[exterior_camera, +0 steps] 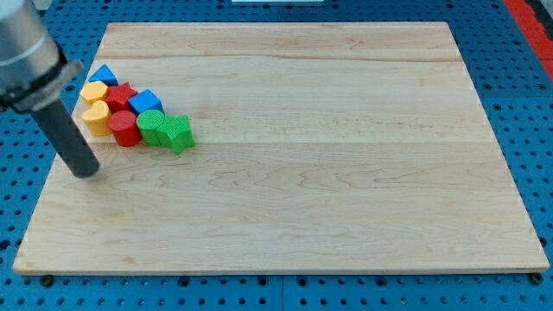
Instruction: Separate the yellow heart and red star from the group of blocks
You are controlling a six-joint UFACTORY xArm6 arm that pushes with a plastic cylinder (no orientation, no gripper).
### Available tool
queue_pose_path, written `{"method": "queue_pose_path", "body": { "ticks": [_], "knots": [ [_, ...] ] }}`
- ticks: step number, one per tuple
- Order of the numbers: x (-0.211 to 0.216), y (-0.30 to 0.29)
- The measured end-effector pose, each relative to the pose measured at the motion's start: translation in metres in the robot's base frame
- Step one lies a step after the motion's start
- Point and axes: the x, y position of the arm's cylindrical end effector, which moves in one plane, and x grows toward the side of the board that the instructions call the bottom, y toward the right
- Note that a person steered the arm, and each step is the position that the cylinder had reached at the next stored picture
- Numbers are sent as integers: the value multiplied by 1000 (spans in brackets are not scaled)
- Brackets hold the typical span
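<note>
All the blocks are sitting bunched together near the top left corner of the wooden bench [285,147]. The blue block [104,74] is lying at the top of the group. Just below it, a yellow block [94,92] is touching the red star [121,93], with a second blue block [145,101] on the star's right. The yellow heart [96,116] is resting at the group's left edge, touching the red cylinder [124,128] on its right. A green cylinder [151,125] and a green star [178,132] are finishing the row toward the view's right. My tip [85,170] is standing on the bench below and slightly left of the yellow heart, near it but apart, touching no block. The arm is carrying no end effector, only the dark rod, so nothing is being pinched.
</note>
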Motion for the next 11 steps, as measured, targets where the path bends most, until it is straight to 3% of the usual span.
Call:
{"method": "queue_pose_path", "body": {
  "ticks": [3, 7, 11],
  "knots": [
    [-54, -6],
    [-129, 83],
    [-97, 176]
  ]
}}
